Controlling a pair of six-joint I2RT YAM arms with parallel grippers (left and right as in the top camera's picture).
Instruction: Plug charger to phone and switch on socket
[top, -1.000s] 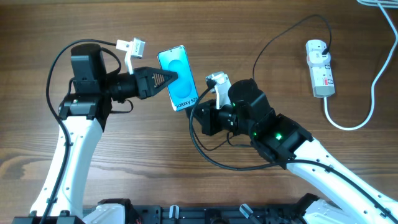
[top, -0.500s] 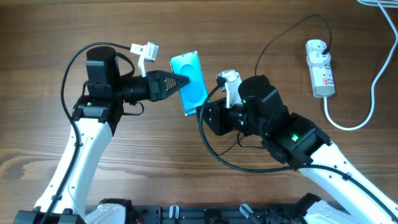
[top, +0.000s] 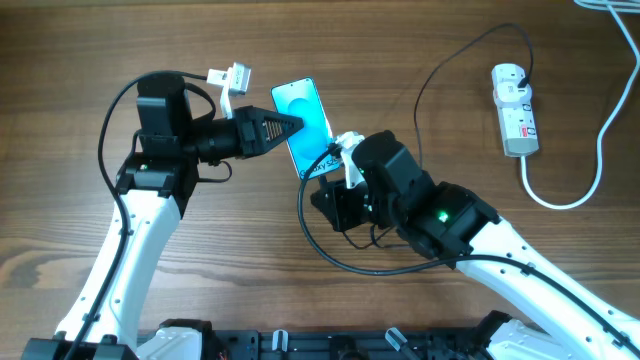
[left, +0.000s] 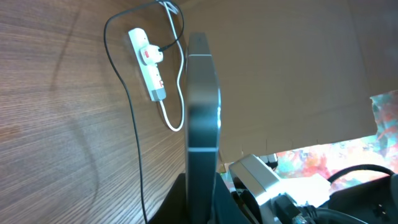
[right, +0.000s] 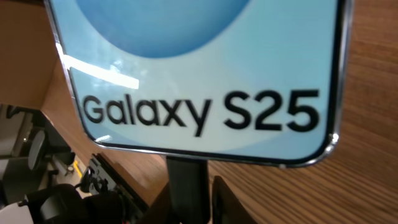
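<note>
My left gripper (top: 284, 126) is shut on the phone (top: 308, 112) and holds it above the table, screen up. In the left wrist view the phone (left: 202, 106) shows edge-on between the fingers (left: 200, 208). My right gripper (top: 329, 176) is at the phone's lower end, closing on the charger's dark connector (right: 186, 183). The connector reaches the bottom edge of the phone (right: 205, 74), under the "Galaxy S25" text; whether it is seated I cannot tell. The black charger cable (top: 430, 75) runs to a plug in the white socket (top: 515, 110), also seen in the left wrist view (left: 149, 65).
The socket's thick white cord (top: 590, 170) loops along the right edge of the wooden table (top: 240, 270). The black cable also loops under my right arm (top: 318, 232). The right arm body (top: 440, 215) lies across the table's middle.
The left gripper carried the phone to the right, then eased back slightly. The right gripper moved down and closed in on the phone's lower end with the connector.
</note>
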